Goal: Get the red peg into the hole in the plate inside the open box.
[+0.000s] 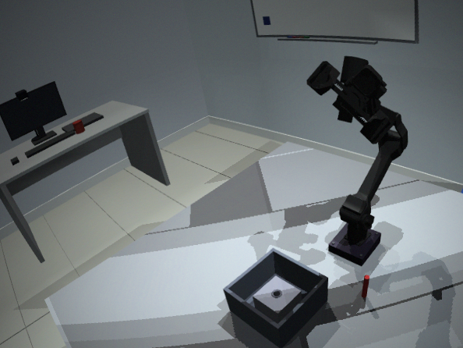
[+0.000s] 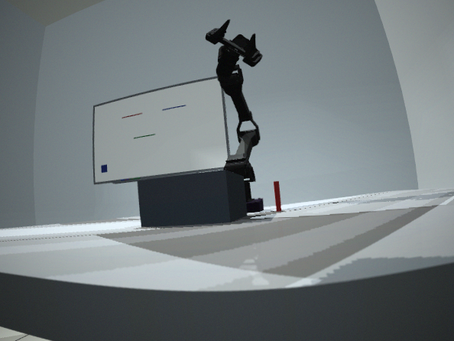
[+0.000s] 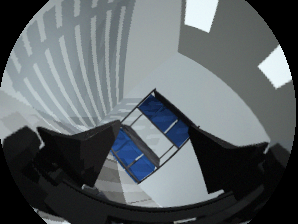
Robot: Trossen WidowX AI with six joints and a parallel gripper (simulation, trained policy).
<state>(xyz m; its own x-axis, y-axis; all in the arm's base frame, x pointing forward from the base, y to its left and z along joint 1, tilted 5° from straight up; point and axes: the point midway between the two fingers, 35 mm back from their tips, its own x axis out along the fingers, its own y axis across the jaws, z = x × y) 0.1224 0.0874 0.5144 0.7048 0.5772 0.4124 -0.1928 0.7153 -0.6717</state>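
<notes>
Red peg (image 1: 365, 286) (image 2: 277, 196) upright on table (image 1: 156, 273) (image 2: 160, 267), long axis near vertical.

My jointed arm (image 1: 377, 172) (image 2: 240, 101) is looking like matt black plastic. The open box (image 1: 255, 310) (image 2: 185, 199) is showing smooth, matt dark walls; the red peg (image 1: 365, 286) (image 2: 277, 196) is appearing smooth, and the whiteboard (image 1: 335, 17) (image 2: 160, 141) is wearing a faint sheen.

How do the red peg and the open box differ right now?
The red peg is a slim upright rod, while the open box is wide and squat. The peg is red; the box is dark grey-blue. The peg is closed at its top, whereas the box is open-topped with a pale plate inside. Both stand on the table.
</notes>
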